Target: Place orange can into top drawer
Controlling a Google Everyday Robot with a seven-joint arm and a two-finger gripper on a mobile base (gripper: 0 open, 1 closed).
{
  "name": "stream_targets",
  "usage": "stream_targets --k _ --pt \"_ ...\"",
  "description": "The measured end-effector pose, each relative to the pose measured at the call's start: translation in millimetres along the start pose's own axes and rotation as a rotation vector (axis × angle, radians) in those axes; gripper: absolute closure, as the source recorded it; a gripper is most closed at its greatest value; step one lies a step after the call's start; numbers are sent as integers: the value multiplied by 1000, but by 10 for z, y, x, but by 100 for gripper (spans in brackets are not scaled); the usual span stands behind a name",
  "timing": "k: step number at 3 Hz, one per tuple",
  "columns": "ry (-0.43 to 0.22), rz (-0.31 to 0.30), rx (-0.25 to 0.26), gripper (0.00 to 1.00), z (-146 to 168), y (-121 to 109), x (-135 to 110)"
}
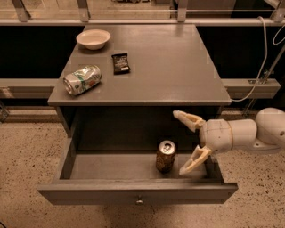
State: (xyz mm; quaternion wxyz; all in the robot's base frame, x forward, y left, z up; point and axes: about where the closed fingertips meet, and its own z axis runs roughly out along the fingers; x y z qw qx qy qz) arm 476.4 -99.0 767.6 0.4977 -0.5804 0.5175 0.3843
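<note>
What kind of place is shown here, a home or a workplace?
Probably a lab or office test area: plain grey cabinet on speckled floor, loose cables at right. The open gripper is over the top drawer, beside the upright orange can.

This looks like a robot test bay in an office building, not a home. The white two-finger gripper (179, 142), fingers spread, hangs over the right end of the plain grey pulled-out drawer (89, 193). Below it runs speckled stone flooring (26, 151). Far behind it stand metal railing posts (181, 9), and a loose white cable (263, 40) dangles to its right.
</note>
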Motion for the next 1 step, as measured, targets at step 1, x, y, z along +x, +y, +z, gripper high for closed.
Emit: stream_targets --k 1 --pt "-2 -44 -11 0 -212 57 -451"
